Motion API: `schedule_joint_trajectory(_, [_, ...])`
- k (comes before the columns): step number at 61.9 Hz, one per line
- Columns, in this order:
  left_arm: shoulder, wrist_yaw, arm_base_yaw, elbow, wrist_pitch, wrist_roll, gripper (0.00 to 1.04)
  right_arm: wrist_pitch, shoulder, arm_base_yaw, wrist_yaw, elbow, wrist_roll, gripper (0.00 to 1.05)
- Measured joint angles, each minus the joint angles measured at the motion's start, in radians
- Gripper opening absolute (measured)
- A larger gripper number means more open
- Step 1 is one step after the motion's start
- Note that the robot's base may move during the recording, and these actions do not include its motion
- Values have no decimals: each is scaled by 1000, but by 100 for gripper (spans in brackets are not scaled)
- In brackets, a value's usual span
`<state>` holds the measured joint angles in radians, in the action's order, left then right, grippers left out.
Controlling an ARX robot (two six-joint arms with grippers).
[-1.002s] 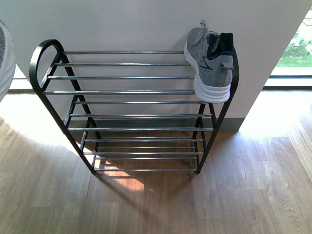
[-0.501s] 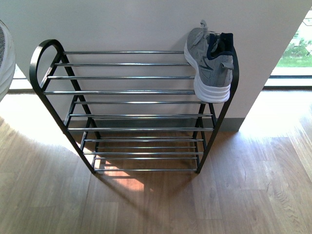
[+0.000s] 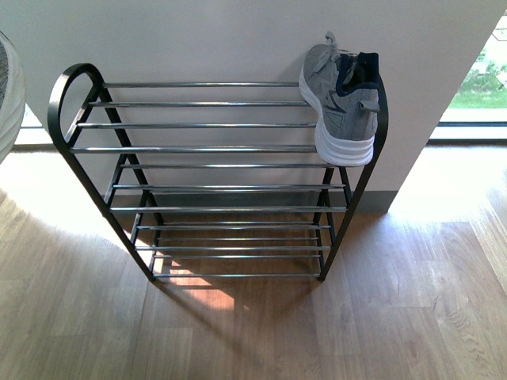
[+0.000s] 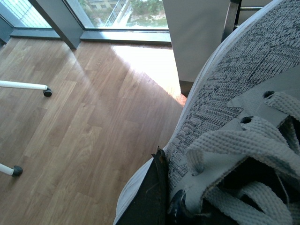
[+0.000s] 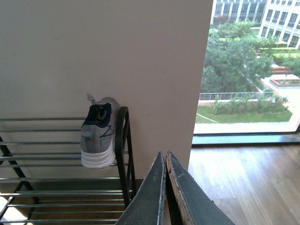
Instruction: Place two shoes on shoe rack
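Observation:
The shoe rack (image 3: 75, 79), a black frame with chrome bars, stands against a white wall. One grey knit sneaker (image 3: 342, 99) with a white sole rests on the right end of its top tier, heel toward me; it also shows in the right wrist view as the sneaker (image 5: 98, 136) beside the rack's looped corner (image 5: 123, 140). A second grey knit sneaker (image 4: 234, 93) fills the left wrist view, and my left gripper (image 4: 164, 206) is shut on it by the laces, with one dark finger (image 4: 147, 197) against the knit side. My right gripper (image 5: 165, 155) is shut and empty, some way off the rack's right end.
Wooden floor (image 3: 380, 317) spreads in front of the rack. A curved grey-white shape (image 3: 6, 95) cuts in at the front view's left border. White legs with castors (image 4: 47, 92) stand on the floor near a window. A large window (image 5: 248, 70) lies right of the wall.

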<state>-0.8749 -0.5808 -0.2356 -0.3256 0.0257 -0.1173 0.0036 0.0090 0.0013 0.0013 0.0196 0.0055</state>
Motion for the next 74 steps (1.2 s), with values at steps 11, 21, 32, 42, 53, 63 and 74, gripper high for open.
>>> schedule_joint_trajectory(11, [0, 0, 0, 0, 0, 0, 2, -2, -2, 0, -1, 0, -2, 19])
schedule_joint_trajectory(21, [0, 0, 0, 0, 0, 0, 2, -2, -3, 0, 0, 0, -2, 46])
schedule_joint_trajectory(32, [0, -8, 1, 0, 0, 0, 2, -3, -3, 0, -3, 0, -2, 81])
schedule_joint_trajectory(42, [-209, 8, -52, -79, -226, -236, 2, -5, -6, 0, 2, 0, -2, 95])
schedule_joint_trajectory(53, [-631, 108, -146, -420, -218, -488, 2, -5, -5, 0, -1, 0, -2, 96])
schedule_joint_trajectory(63, [-1000, 225, -213, -791, -64, -693, 2, -5, -5, 0, -1, 0, -2, 96])
schedule_joint_trajectory(74, [-1287, 296, -257, -1130, 89, -789, 2, -5, -5, 0, -1, 0, -2, 96])
